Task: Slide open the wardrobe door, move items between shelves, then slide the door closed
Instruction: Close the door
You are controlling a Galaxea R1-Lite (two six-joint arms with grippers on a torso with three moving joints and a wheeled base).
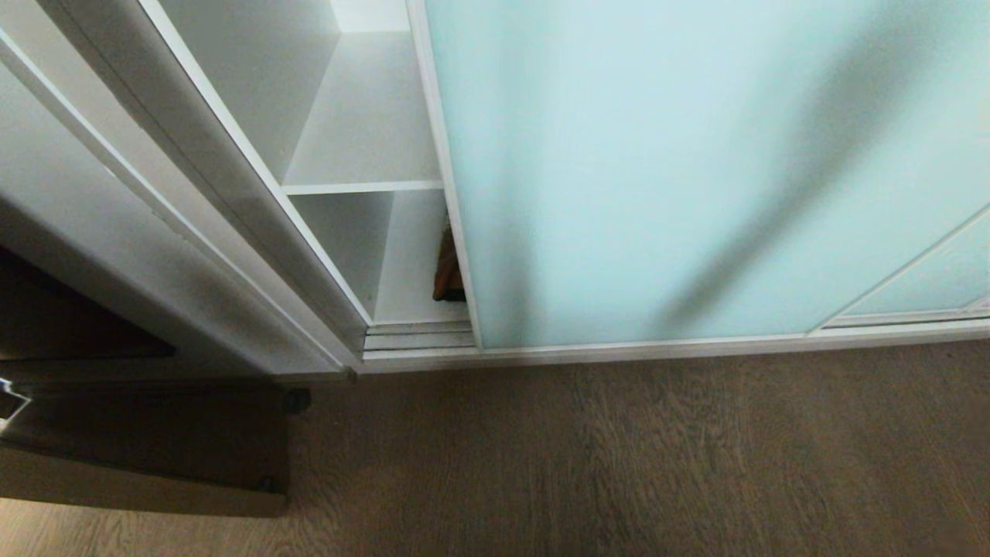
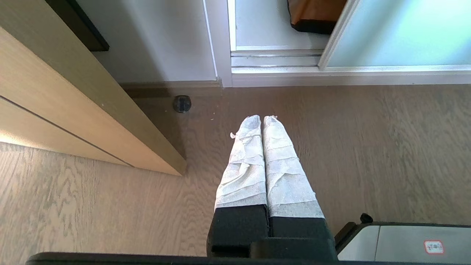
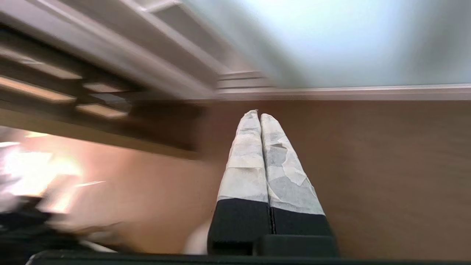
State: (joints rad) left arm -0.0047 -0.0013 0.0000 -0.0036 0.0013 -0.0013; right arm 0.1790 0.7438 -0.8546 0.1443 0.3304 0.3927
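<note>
Head view, wardrobe front: one tall sliding door (image 1: 657,170) of frosted pale aqua glass in a slim silvery-white frame, standing across most of the opening, its left edge short of the wardrobe's left side so that a narrow gap is open. Within the gap: one flat matte white shelf board (image 1: 363,187) with a straight thin front edge, bare on the part that shows; below it the white floor of the lowest compartment. One leather bag (image 1: 448,267), only a tan-orange strip and a black lower edge showing, stands in that lowest compartment, mostly hidden behind the door's left edge. Second aqua glass panel (image 1: 928,278) at lower right, behind the first. White sliding track (image 1: 418,340) along the base. White solid side panel (image 1: 193,155) at left of the gap. Grey-brown wood-grain floor (image 1: 619,449) in front.

Left wrist view: left gripper (image 2: 262,118), fingers wrapped in white tape, jaws pressed together, empty, above the floor, well short of the track. Small dark round doorstop (image 2: 182,103) on the floor near the side panel. Pale wooden furniture panel (image 2: 73,110) beside it.

Right wrist view: right gripper (image 3: 258,115), same white-taped fingers, jaws pressed together, empty, above the floor before the door.
</note>
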